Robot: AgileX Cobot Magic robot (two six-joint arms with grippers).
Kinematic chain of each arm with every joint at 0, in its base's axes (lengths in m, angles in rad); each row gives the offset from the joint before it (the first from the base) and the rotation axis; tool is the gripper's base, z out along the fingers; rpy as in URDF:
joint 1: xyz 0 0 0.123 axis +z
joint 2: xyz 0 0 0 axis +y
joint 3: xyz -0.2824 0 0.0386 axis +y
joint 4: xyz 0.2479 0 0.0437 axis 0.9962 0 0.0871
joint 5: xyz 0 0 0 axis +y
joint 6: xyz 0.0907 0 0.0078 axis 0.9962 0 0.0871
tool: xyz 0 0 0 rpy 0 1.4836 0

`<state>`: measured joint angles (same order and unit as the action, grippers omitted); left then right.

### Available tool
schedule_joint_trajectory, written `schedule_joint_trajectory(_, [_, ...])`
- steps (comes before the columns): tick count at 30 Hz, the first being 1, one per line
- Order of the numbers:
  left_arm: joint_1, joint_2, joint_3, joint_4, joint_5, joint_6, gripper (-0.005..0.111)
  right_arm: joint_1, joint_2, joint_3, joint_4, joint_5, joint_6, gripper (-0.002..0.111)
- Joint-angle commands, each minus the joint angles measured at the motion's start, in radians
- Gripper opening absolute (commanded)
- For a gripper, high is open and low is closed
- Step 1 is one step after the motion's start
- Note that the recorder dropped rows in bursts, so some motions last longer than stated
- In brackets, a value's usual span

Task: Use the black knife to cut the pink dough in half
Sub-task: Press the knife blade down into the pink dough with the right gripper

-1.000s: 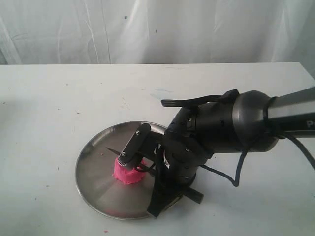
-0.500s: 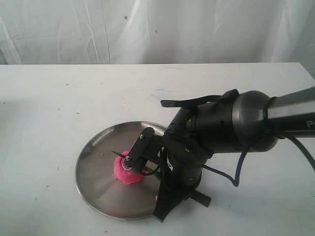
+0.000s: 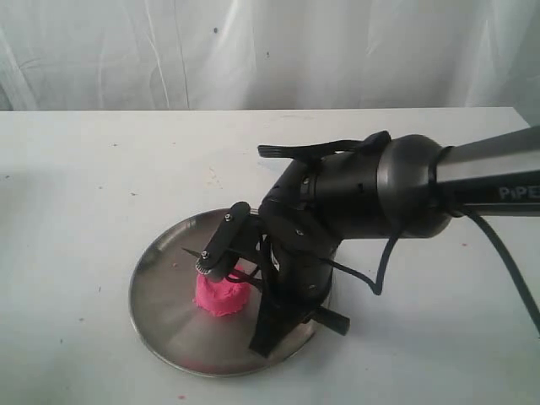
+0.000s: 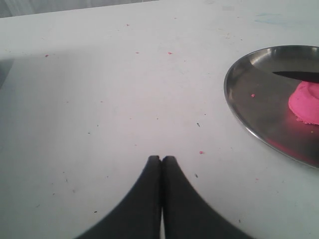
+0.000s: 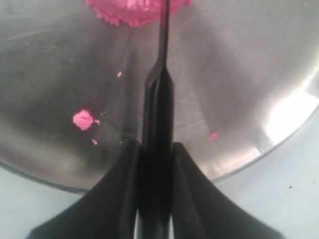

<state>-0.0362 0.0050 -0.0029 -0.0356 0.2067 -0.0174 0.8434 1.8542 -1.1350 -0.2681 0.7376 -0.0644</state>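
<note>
The right gripper (image 5: 154, 147) clamps the black knife (image 5: 160, 94), its blade pointing from the jaws at twelve o'clock over the pink dough (image 5: 129, 11) on the steel plate (image 5: 239, 74), with a pink crumb (image 5: 82, 119) at ten o'clock.

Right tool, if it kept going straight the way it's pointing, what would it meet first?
Most likely the pink dough. The right tool is shut on the black knife, whose blade runs across the dough on the steel plate; how deep it sits, I can't tell.

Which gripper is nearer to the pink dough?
Right. The right gripper holds the black knife with its blade across the pink dough, over the steel plate; the left gripper sits shut above the table, beside the plate.
</note>
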Motion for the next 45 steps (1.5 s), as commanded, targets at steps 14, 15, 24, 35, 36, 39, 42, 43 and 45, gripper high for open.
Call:
schedule_joint_trajectory(14, [0.004,-0.005,0.003,-0.004,0.004,-0.006,0.000,-0.004,0.072,-0.100,0.005,0.100,-0.045,0.000])
schedule_joint_trajectory(15, [0.004,-0.005,0.003,-0.004,0.004,-0.006,0.000,-0.004,0.072,-0.100,0.002,0.109,-0.045,0.000])
schedule_joint_trajectory(24, [0.004,-0.005,0.003,-0.004,0.004,-0.006,0.000,-0.004,0.072,-0.100,-0.001,0.207,-0.063,0.000])
schedule_joint_trajectory(35, [0.004,-0.005,0.003,-0.004,0.004,-0.006,0.000,0.004,0.089,-0.126,0.010,0.170,-0.069,0.000])
schedule_joint_trajectory(36, [0.004,-0.005,0.003,-0.004,0.004,-0.006,0.000,0.004,0.094,-0.133,0.010,0.172,-0.069,0.000])
schedule_joint_trajectory(39, [0.004,-0.005,0.003,-0.004,0.004,-0.006,0.000,0.008,0.111,-0.162,0.010,0.181,-0.074,0.000])
schedule_joint_trajectory(42, [0.004,-0.005,0.003,-0.004,0.004,-0.006,0.000,0.012,0.135,-0.185,0.011,0.197,-0.088,0.000])
schedule_joint_trajectory(43, [0.004,-0.005,0.003,-0.004,0.004,-0.006,0.000,0.012,0.142,-0.191,0.011,0.208,-0.089,0.000])
schedule_joint_trajectory(45, [0.004,-0.005,0.003,-0.004,0.004,-0.006,0.000,0.012,0.156,-0.200,0.011,0.220,-0.092,0.000])
